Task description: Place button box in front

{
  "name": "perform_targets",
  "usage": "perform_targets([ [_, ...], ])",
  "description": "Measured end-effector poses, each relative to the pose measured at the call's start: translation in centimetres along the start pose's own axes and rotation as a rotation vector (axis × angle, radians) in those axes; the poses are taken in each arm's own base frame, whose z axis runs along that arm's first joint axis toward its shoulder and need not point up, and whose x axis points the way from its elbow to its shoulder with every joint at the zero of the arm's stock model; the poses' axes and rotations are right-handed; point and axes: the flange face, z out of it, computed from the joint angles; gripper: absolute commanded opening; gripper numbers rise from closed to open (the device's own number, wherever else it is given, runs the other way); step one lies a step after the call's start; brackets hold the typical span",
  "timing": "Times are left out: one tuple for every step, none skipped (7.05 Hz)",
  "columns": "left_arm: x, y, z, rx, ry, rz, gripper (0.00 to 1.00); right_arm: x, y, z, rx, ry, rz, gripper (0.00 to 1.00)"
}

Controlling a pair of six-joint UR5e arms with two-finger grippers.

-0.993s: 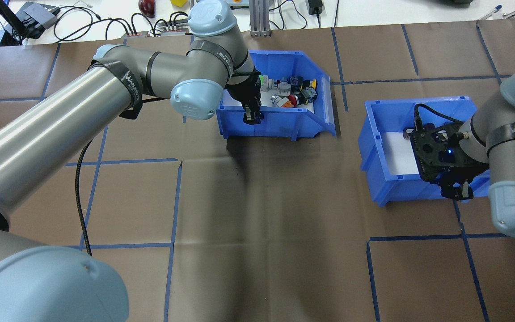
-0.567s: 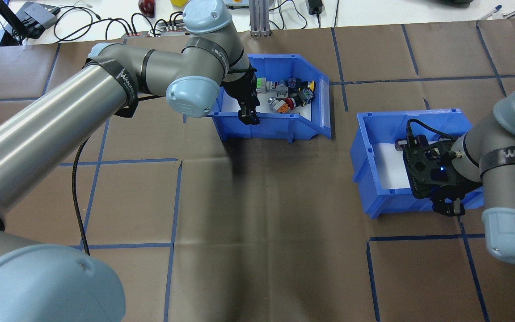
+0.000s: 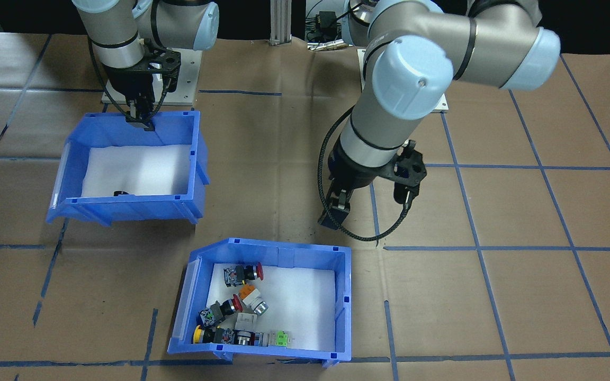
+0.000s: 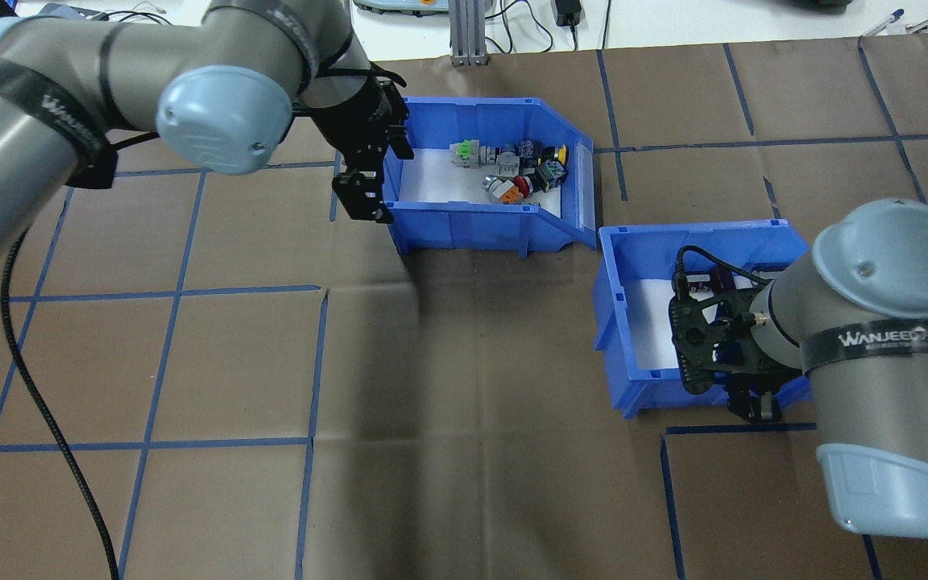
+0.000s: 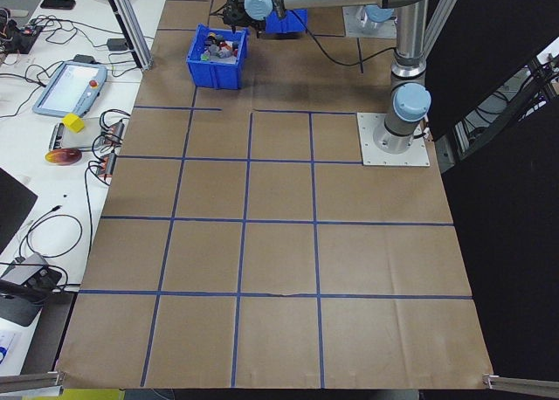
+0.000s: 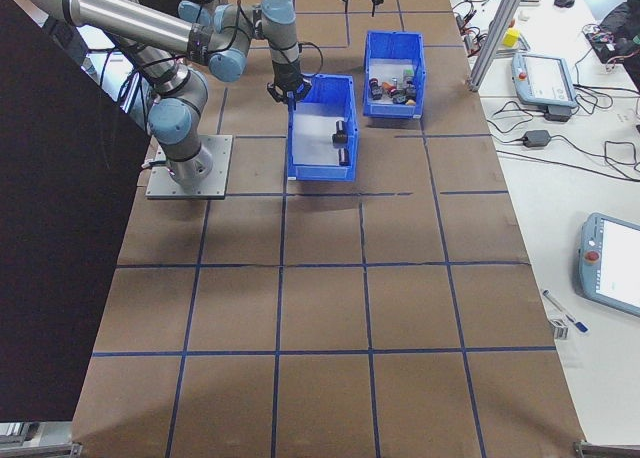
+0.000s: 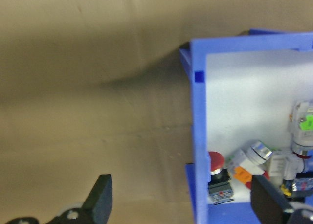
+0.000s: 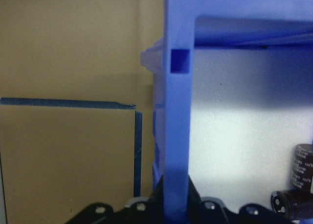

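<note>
Hovering spread left gripper just beside button box, right gripper pinching second bin's wall

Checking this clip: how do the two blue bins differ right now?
The button box holds colourful switches; the other bin shows only dark cylinders. The left pincer hangs open beside the button box, apart; the right pincer is shut on the other bin's wall. Both are blue, white-lined.
</note>
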Motion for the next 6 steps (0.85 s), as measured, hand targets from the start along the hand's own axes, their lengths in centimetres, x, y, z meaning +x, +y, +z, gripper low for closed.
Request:
perform_targets([
  [-2.8,-0.9,-3.1,0.073,-0.041,0.221,0.99,-0.9,-2.4,0.0,0.0,0.001,0.006,0.13],
  [-4.9,-1.2,-5.2,0.12,-0.082,0.423,0.99,-1.8,-4.6,0.0,0.001,0.002,0.01,0.13],
  [-6.4,-1.3,-7.0,0.138,-0.101,0.641,0.99,-2.7,-6.6,0.0,0.003,0.001,0.014,0.13],
  [-7.4,-2.0,-8.4,0.143,-0.105,0.854,0.99,-3.6,-8.3,0.0,0.006,0.001,0.014,0.13],
  [-8.3,-2.9,-9.9,0.149,-0.1,1.025,0.99,-4.3,-9.6,-0.1,0.009,0.007,0.013,0.13],
  [-9.4,-3.7,-11.4,0.159,-0.094,1.147,0.99,-4.7,-10.5,-0.2,0.013,0.013,0.013,0.14],
])
